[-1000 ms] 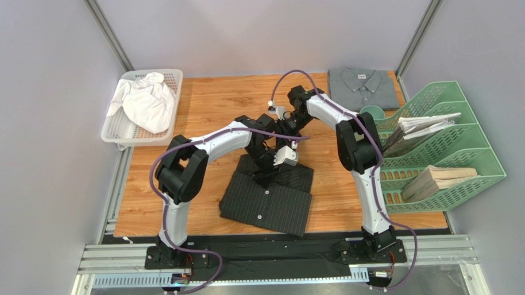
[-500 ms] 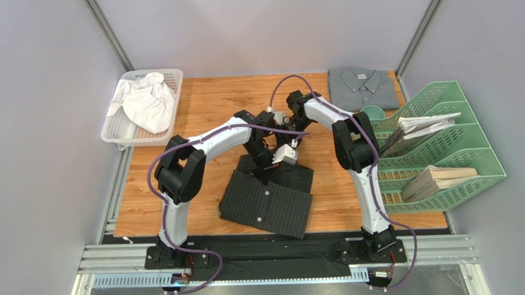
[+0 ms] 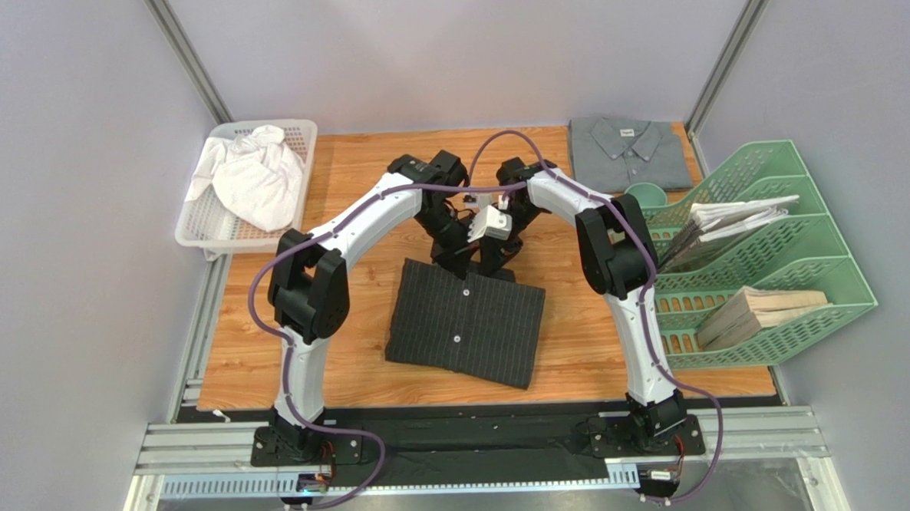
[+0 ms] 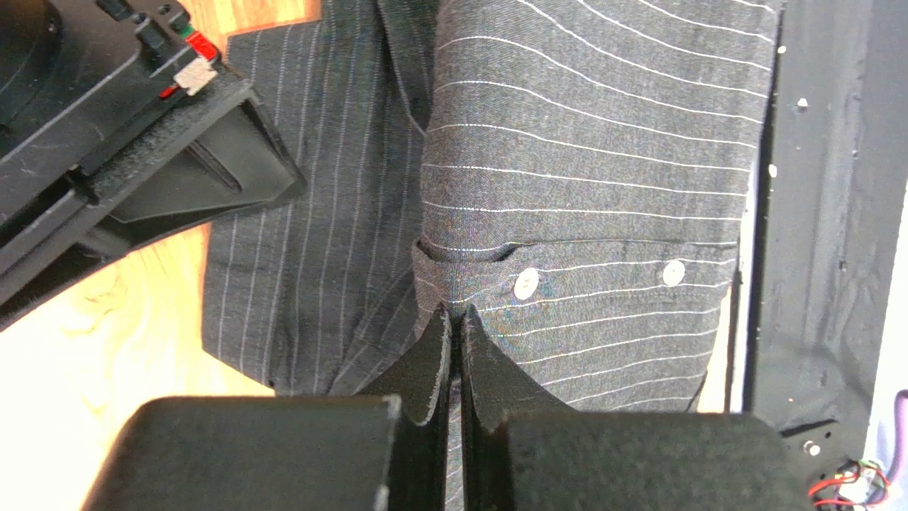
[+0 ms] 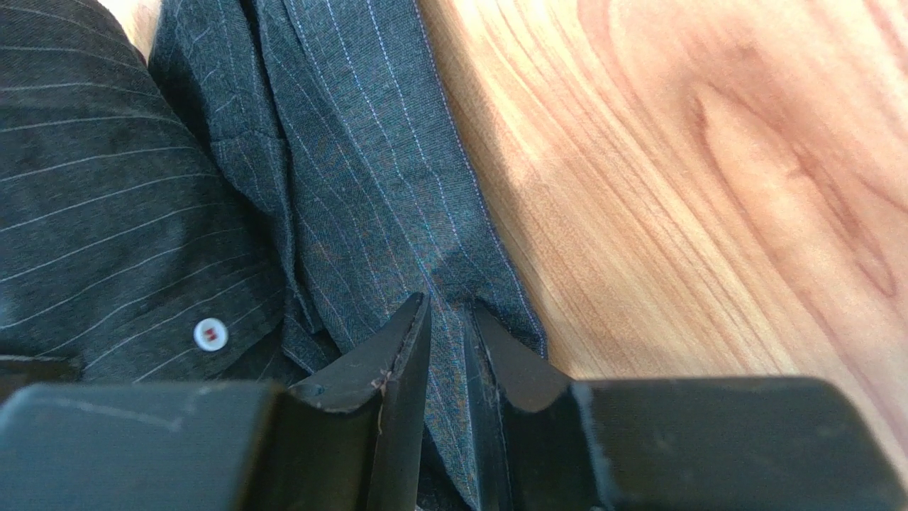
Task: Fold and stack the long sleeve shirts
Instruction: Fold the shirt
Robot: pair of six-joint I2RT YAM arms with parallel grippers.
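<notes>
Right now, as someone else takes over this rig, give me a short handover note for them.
Left gripper: jaws shut on the far edge of the black pinstriped shirt.
Right gripper: jaws part open at the same shirt, beside the left.
The black shirt is mid-fold in the middle of the table. The grey shirt lies folded at the far right corner.
Done: grey shirt folded.
Left: probably finish the black shirt's fold, then stack it on the grey one.
</notes>
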